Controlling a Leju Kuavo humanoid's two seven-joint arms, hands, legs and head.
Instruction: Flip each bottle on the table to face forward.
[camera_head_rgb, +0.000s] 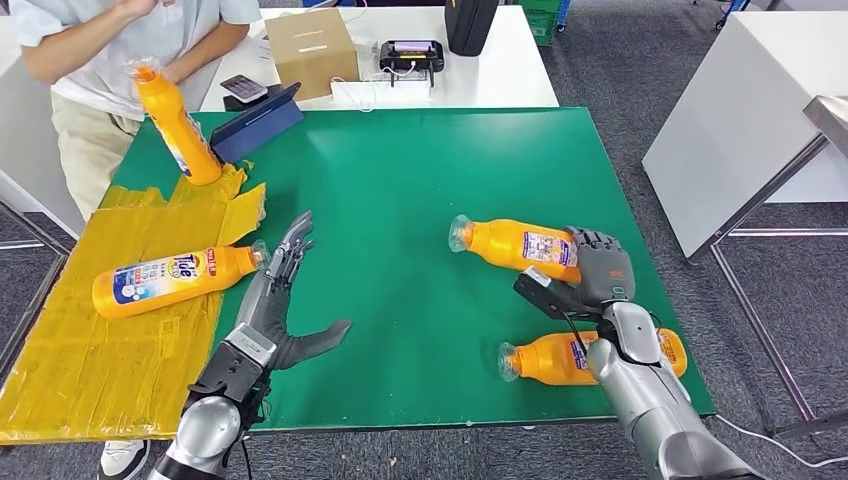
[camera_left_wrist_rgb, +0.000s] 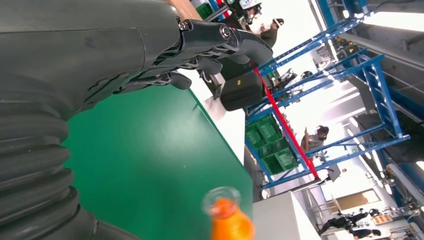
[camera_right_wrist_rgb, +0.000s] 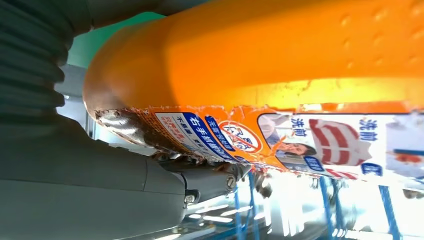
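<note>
Nearest the robot on the right, an orange bottle (camera_head_rgb: 560, 357) lies on its side on the green table (camera_head_rgb: 420, 200), close to the near edge, its clear cap pointing left; the right forearm crosses over its far end. Just beyond it, the right hand (camera_head_rgb: 598, 268) wraps its fingers around the base of a second lying bottle (camera_head_rgb: 515, 243), whose cap also points left. The right wrist view shows this bottle pressed close against the palm, its torn printed label (camera_right_wrist_rgb: 280, 137) facing the camera and the dark fingers (camera_right_wrist_rgb: 210, 182) curled under it.

On the left, the left hand (camera_head_rgb: 285, 290) hovers over the table with fingers spread and thumb held wide, holding nothing. Its fingertips reach almost to the cap of a third bottle (camera_head_rgb: 170, 279), which lies on a patch of yellow tape (camera_head_rgb: 90, 370) covering the table's left side, label up and cap pointing right. The left wrist view shows the spread fingers (camera_left_wrist_rgb: 220, 40) above the green surface and a blurred orange bottle neck (camera_left_wrist_rgb: 227, 217).

Farther back on the left, a fourth bottle (camera_head_rgb: 178, 128) stands tilted at the table's far corner, a person (camera_head_rgb: 120, 60) standing behind it. Just beside it rests a dark blue tablet case (camera_head_rgb: 257, 125). Behind the green table stands a white table (camera_head_rgb: 500, 70) carrying a cardboard box (camera_head_rgb: 312, 50), a small device (camera_head_rgb: 410, 55) and a black bag (camera_head_rgb: 470, 25).
</note>
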